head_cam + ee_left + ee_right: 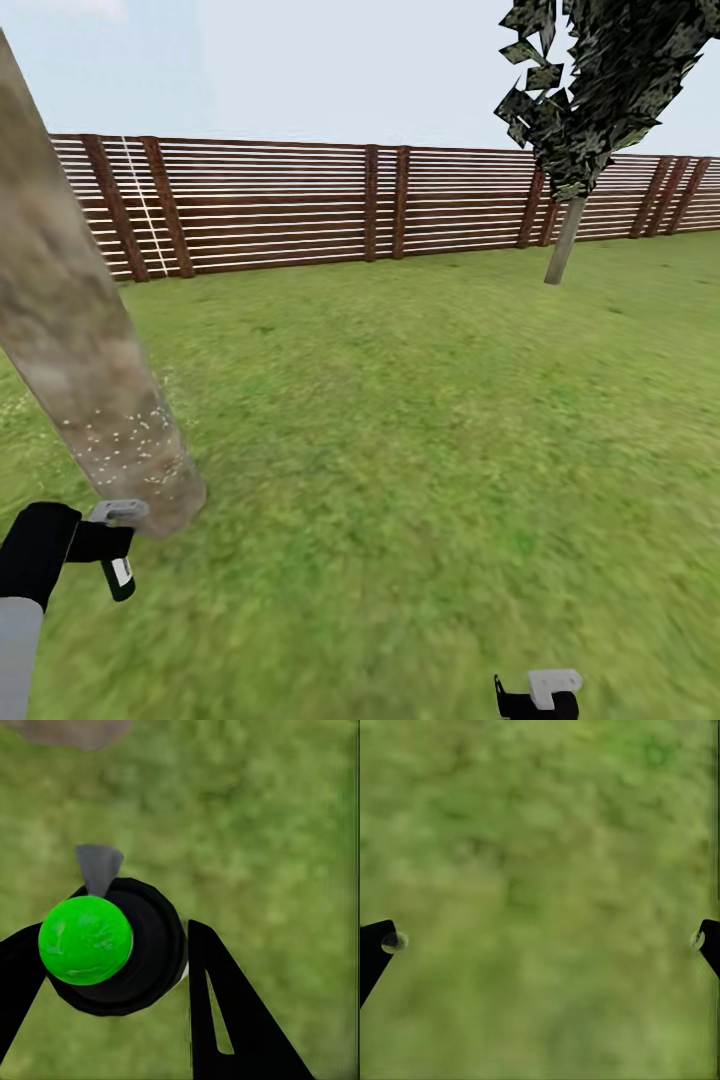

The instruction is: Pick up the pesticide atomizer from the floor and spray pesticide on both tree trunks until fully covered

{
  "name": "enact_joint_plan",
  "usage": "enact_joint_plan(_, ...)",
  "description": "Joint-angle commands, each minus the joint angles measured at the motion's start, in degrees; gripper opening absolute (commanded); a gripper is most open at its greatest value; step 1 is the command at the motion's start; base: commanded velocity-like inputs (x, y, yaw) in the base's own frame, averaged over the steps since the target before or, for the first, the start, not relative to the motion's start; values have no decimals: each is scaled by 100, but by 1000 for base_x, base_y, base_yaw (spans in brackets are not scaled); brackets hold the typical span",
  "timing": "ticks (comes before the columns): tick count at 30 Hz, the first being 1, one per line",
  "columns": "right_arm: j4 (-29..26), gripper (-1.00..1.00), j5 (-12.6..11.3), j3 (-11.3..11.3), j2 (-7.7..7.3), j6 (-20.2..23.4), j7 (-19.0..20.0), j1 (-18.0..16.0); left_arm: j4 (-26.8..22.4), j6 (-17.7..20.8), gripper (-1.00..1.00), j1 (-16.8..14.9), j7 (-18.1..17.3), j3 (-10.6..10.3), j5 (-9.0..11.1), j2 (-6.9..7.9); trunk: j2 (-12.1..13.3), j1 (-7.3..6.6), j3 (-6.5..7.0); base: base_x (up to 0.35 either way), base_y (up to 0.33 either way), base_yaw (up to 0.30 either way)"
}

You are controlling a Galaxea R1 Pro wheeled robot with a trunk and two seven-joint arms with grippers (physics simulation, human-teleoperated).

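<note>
atomizer (85, 940) in left tool (112, 967) | speckled trunk (90, 380) beside | fence (350, 205) behind

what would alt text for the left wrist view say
The left end effector grips the pesticide atomizer, seen end-on as a bright green ball on a round black body with a grey nozzle, above blurry green grass.

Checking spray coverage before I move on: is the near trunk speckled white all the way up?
No. In the head view the whitish speckles sit only on the lower part of the near tree trunk; higher bark looks bare.
</note>
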Motion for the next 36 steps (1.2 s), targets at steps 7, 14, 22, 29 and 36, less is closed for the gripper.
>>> enact_joint_plan(7,-6,100,-5,0,0,0,0,0,38,-7,-100,248,474,19,28,64,0,0,0,11,-15,0)
enact_joint_plan(14,-8,100,-7,0,0,0,0,0,30,2,-100,252,545,22,74,23,0,0,0,0,0,208)
enact_joint_plan(22,-9,100,-5,0,0,-2,0,0,21,2,-100,252,546,27,87,6,0,0,0,-141,40,243)
enact_joint_plan(29,-9,100,-1,0,0,0,0,0,29,-12,-100,252,546,27,110,-43,0,0,0,-313,93,22)
enact_joint_plan(36,-6,100,0,0,0,1,0,0,22,-231,-100,252,538,27,112,-68,0,0,0,-272,11,0)
